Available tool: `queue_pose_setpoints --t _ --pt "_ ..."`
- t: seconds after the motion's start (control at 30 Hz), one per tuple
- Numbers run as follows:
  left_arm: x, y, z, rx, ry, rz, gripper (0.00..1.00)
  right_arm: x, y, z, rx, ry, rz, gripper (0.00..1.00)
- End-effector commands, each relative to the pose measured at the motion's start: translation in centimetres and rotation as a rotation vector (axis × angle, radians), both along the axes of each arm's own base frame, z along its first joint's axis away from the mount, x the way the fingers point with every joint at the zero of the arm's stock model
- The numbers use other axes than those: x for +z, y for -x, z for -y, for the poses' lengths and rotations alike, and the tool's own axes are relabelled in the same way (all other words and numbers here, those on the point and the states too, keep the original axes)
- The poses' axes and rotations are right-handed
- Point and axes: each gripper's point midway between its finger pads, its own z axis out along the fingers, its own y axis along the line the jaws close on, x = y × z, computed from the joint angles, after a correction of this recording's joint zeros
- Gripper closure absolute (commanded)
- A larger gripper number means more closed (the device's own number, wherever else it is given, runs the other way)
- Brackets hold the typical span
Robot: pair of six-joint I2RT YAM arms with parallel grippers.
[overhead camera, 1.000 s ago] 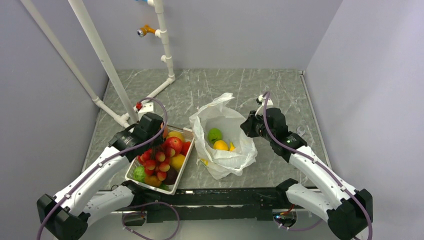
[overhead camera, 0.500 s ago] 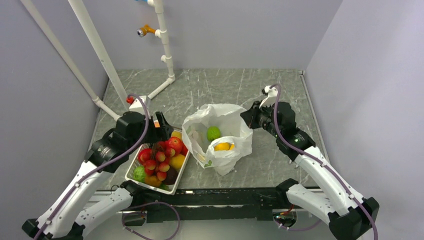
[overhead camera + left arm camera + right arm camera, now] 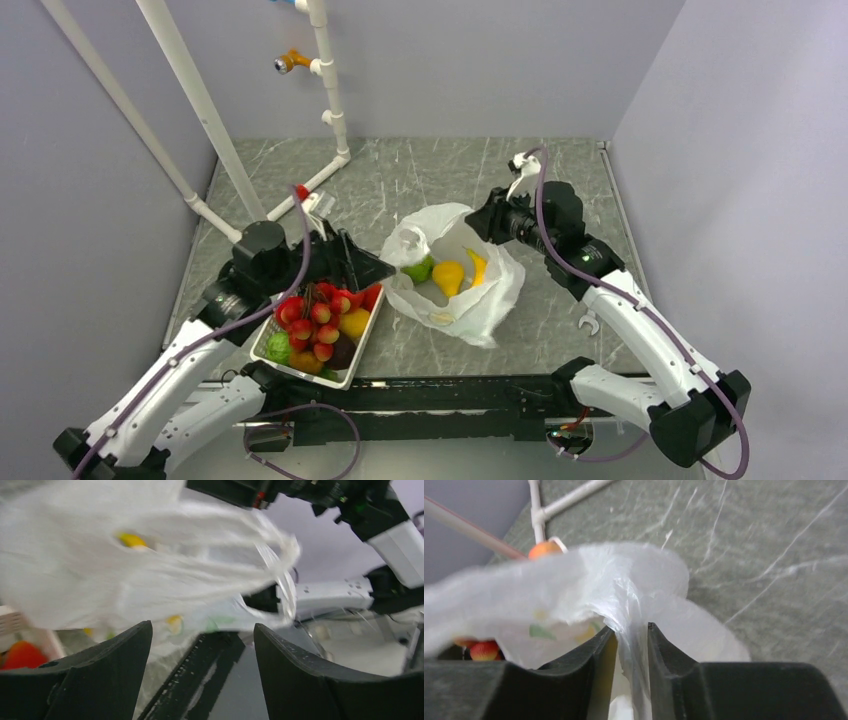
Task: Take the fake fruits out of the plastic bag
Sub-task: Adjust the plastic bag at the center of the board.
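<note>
The white plastic bag (image 3: 470, 300) lies open at mid-table. Inside it I see a green round fruit (image 3: 420, 268), a yellow-orange pear (image 3: 449, 277) and a yellow banana (image 3: 476, 266). My right gripper (image 3: 482, 222) is partly open around the bag's far rim and holds it up; the right wrist view shows the film (image 3: 574, 590) between the fingers (image 3: 631, 627). My left gripper (image 3: 375, 268) is open and empty at the bag's left side, with the blurred bag (image 3: 150, 570) just ahead of its jaws (image 3: 202, 626). The red strawberry-like bunch (image 3: 315, 315) lies in the basket.
A white wire-mesh basket (image 3: 258, 345) with several other fruits stands at the front left, next to the bag. White pipes (image 3: 330, 80) rise at the back left. Grey walls close in the table on three sides.
My left gripper has swung from above the basket rightwards to the bag's left side. My right gripper has shifted with the bag's rim, and the bag and its fruits have moved.
</note>
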Motion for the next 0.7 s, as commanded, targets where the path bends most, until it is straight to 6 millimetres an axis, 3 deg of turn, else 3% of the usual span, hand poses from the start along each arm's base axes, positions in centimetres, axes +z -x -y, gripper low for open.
queue_pose_setpoints --t 0.0,0.17,0.27,0.4,0.5,0.67 --pt "2.3 4.0 3.3 -0.313 0.160 0.053 0.22 -3.3 2.9 -0.5 0.085 0.053 -0.086 0.64" --pt "6.1 7.9 4.7 -0.472 0.188 0.217 0.20 -4.6 4.6 1.0 0.048 0.109 -0.106 0.44" --pt "6.5 9.4 5.9 -0.524 0.123 0.251 0.20 -4.8 4.8 1.8 0.013 0.131 -0.113 0.31" --pt "5.4 7.5 8.1 -0.449 0.049 0.230 0.22 -4.5 3.5 5.3 -0.200 0.179 -0.108 0.13" --pt "4.3 5.8 10.8 -0.408 0.027 0.224 0.23 -4.3 3.1 8.5 -0.376 0.230 -0.110 0.02" --pt "1.2 3.2 15.3 -0.326 -0.138 0.222 0.25 -5.6 4.6 11.0 -0.469 0.275 -0.157 0.01"
